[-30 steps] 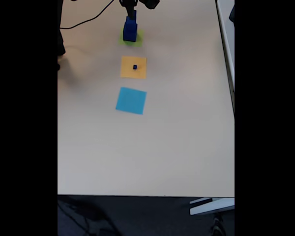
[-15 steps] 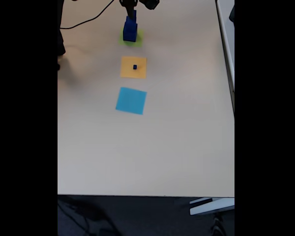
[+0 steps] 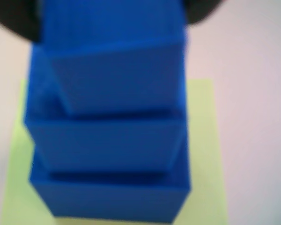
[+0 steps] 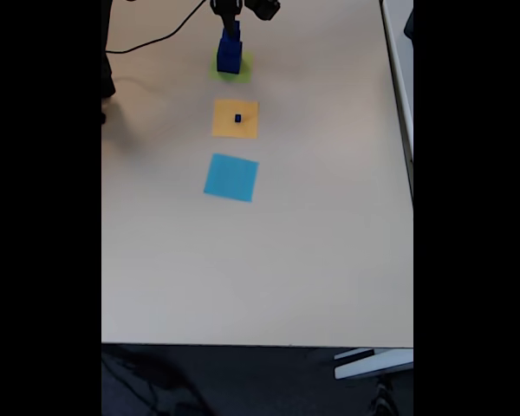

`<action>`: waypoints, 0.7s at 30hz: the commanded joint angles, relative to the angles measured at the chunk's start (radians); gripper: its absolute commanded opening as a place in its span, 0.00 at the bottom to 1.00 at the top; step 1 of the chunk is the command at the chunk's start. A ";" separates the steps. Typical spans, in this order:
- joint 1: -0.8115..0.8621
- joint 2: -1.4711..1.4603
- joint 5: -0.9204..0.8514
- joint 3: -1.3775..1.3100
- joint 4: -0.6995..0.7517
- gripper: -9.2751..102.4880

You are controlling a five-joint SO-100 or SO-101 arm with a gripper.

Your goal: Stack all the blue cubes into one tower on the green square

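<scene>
Your tower (image 3: 107, 140) stands on the green square (image 4: 243, 68); one tiny cube (image 4: 237, 118) (on orange (image 4: 225, 128)) remains. Gripper (image 4: 231, 26) grip: cannot tell.

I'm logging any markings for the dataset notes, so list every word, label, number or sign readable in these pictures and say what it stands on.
None can be read.
The stacked blue cubes show plain faces in the wrist view, which is blurred.
The green square, the orange square, the tiny blue cube on it and the light-blue square carry no print in the fixed view.
</scene>
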 commanded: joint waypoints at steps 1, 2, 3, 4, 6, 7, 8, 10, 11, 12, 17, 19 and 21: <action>-0.003 0.020 -0.005 -0.003 -0.015 0.12; -0.003 0.020 -0.006 -0.003 -0.015 0.12; -0.003 0.020 -0.006 -0.003 -0.015 0.12; -0.003 0.020 -0.006 -0.002 -0.015 0.12; -0.003 0.020 -0.006 -0.002 -0.015 0.12; -0.005 0.020 -0.006 -0.002 -0.015 0.13; -0.005 0.020 -0.006 -0.002 -0.015 0.13; -0.006 0.020 -0.002 -0.002 -0.017 0.13; -0.008 0.020 -0.002 -0.002 -0.018 0.13; -0.009 0.020 0.002 0.000 -0.021 0.13; -0.014 0.015 -0.006 0.002 -0.040 0.15; -0.014 0.015 -0.014 0.003 -0.049 0.16; -0.014 0.015 -0.017 0.003 -0.058 0.17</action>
